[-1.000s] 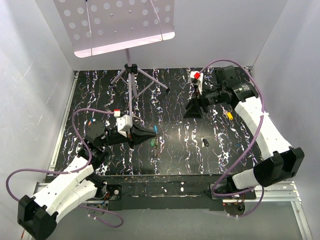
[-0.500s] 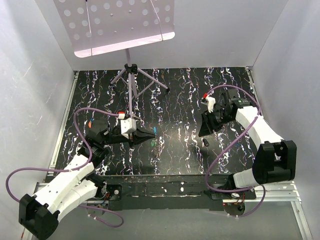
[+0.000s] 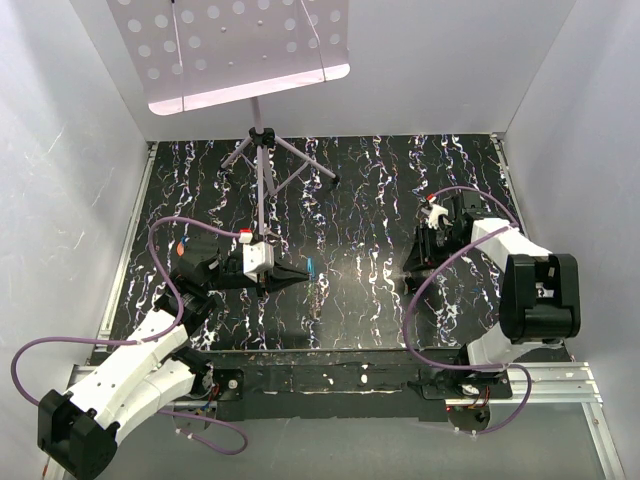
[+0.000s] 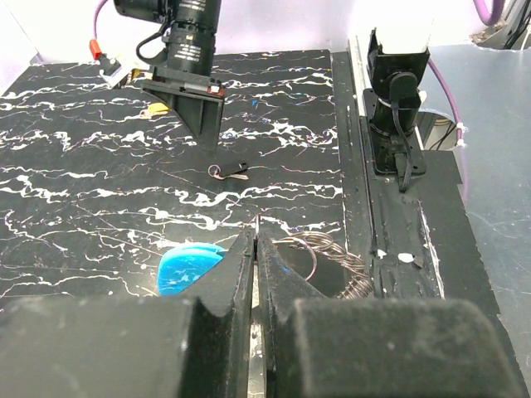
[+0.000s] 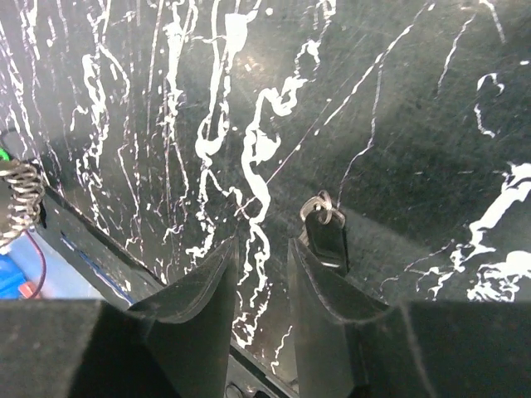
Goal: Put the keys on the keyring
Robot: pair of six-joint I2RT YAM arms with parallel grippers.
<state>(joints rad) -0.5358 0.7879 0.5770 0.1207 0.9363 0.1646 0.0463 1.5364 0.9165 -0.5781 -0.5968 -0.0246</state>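
Jaws of left gripper [image 4: 255, 236] pinched shut on keyring [image 4: 305, 253]; wire loop clear only in left wrist view, blue tab [image 3: 313, 265] alone showing overhead. Right gripper [image 5: 261, 265] half open, empty; key [image 5: 325, 232] flat on mat [image 5: 415, 124] just beside one finger, hidden overhead.

The key [image 4: 229, 171] lies on the mat [image 4: 83, 166] — between keyring [image 4: 187, 265] and right gripper [image 4: 207, 137].

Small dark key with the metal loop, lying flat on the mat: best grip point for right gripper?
Pinch the small dark key across its blocky body, straight down from above: it lies flat on the marbled mat, and the thin loop offers little. The right gripper probably needs centring over it.
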